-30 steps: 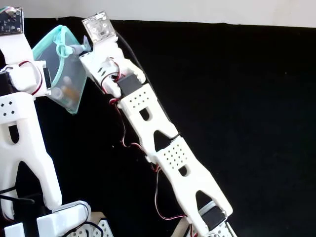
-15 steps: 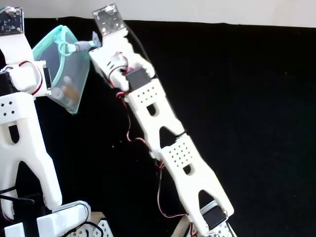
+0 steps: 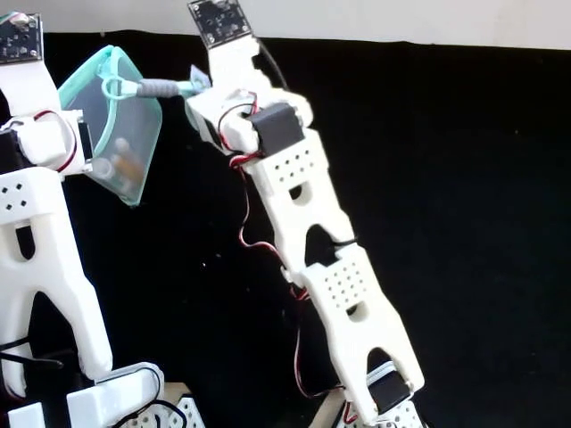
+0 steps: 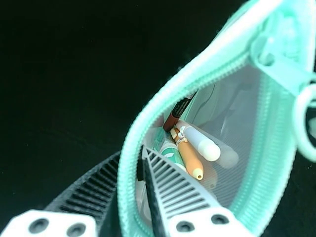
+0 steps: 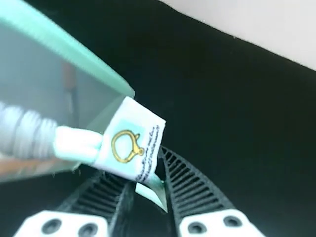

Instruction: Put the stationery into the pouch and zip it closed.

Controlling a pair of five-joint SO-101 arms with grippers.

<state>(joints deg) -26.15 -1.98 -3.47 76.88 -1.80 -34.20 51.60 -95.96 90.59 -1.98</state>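
A translucent mint pouch (image 3: 125, 134) hangs at the far left of the high view, off the black table. My left gripper (image 4: 132, 157) is shut on its rim, one finger inside the mouth and one outside. Pens and a white marker (image 4: 202, 143) lie in the pouch (image 4: 197, 84), whose mouth gapes with the zipper slider (image 4: 269, 49) at one end. My right gripper (image 3: 198, 85) sits just right of the pouch. In its wrist view the gripper (image 5: 148, 177) is shut on the mint ribbon under the white tag (image 5: 131, 148). The grey pull cord (image 3: 156, 87) stretches taut between ribbon and zipper.
The table (image 3: 428, 178) is covered in black cloth, bare to the right of the right arm. A pale wall (image 3: 401, 18) runs along the back. The arms' bases and loose wires (image 3: 125, 401) crowd the front edge.
My right gripper has moved right and slightly back, drawing the grey pull cord out straight from the pouch. The left arm and the pouch have stayed put.
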